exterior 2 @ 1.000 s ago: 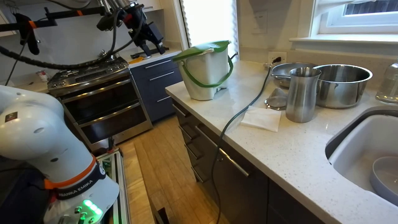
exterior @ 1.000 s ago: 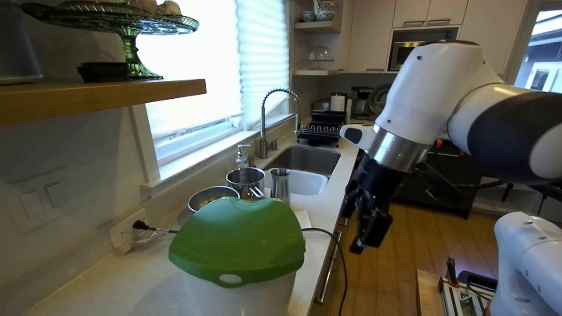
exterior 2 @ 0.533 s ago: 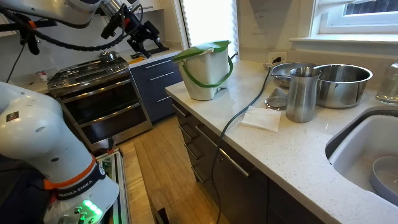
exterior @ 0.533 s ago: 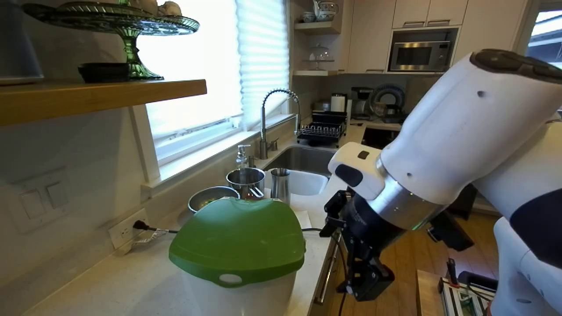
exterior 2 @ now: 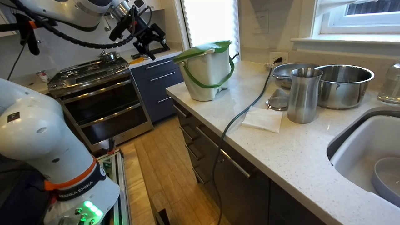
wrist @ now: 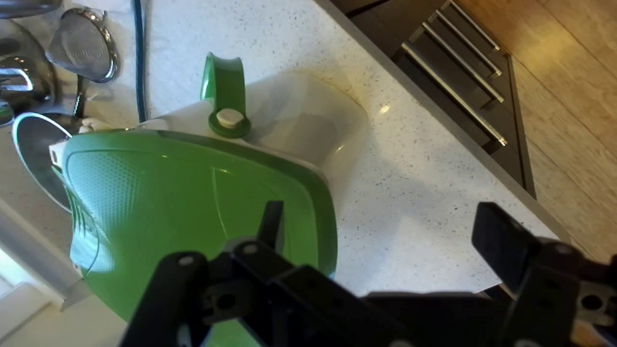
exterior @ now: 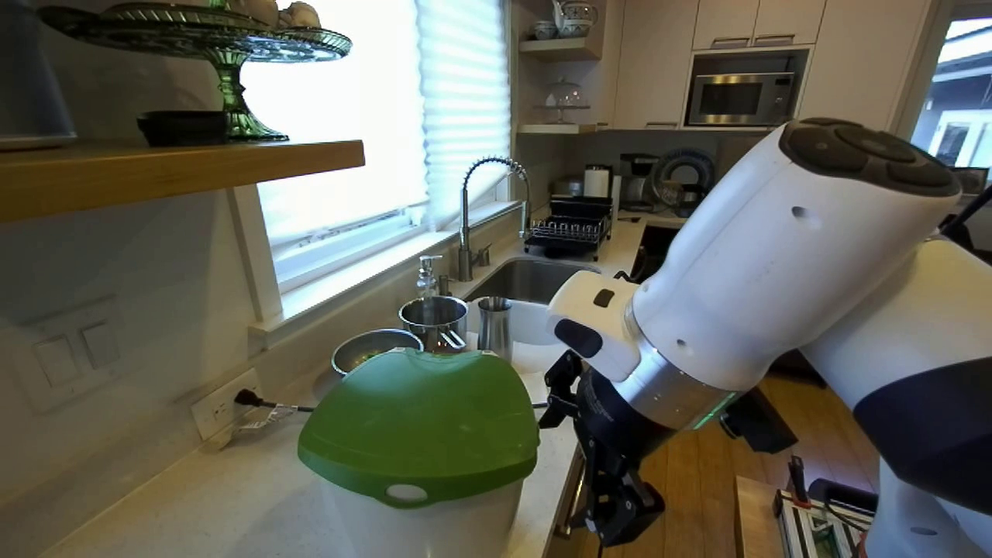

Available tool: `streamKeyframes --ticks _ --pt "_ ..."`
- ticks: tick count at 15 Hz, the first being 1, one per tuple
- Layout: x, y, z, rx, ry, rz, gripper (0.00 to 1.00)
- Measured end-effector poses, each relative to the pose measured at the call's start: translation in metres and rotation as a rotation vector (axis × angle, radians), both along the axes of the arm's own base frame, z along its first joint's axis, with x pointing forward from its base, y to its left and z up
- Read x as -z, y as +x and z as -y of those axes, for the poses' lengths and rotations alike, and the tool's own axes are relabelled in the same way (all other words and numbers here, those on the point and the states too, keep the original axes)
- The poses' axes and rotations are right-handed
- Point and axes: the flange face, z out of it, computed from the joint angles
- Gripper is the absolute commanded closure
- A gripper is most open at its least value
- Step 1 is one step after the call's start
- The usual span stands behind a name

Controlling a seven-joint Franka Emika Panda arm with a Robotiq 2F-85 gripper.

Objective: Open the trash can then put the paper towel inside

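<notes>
The trash can (exterior 2: 207, 73) is a cream bin with a green lid and green handle, upright on the counter corner. Its lid (exterior: 422, 418) is down on the bin in both exterior views. The paper towel (exterior 2: 263, 119) lies flat and folded on the counter beside the metal cup. My gripper (exterior: 575, 469) is open and empty beside the bin in an exterior view; it also shows at the top of an exterior view (exterior 2: 158, 51). In the wrist view the gripper (wrist: 379, 217) has one finger over the green lid's edge and the other over bare counter.
A dark cable (exterior 2: 237, 115) crosses the counter between bin and towel. A metal cup (exterior 2: 303, 97), a strainer (exterior 2: 278, 99), a pot (exterior 2: 342, 89) and a pan (exterior 2: 290, 73) stand near the sink (exterior 2: 359, 140). A wooden shelf (exterior: 186, 174) overhangs the counter.
Over the last second my wrist has turned and the gripper has come lower and closer to the bin. The trash can and the paper towel have not moved.
</notes>
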Motion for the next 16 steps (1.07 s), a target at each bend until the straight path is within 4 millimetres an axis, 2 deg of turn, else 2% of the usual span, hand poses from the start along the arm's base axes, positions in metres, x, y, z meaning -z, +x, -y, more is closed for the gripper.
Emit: streamKeyframes --ticks 4,7,16 --pt "-0.002 0.0 -0.002 -0.042 -0.058 0.034 0.0" --pt "0.0 0.006 -0.01 -0.097 -0.126 0.074 0.0" --pt "0.036 0.041 -0.052 -0.183 -0.336 0.177 0.0"
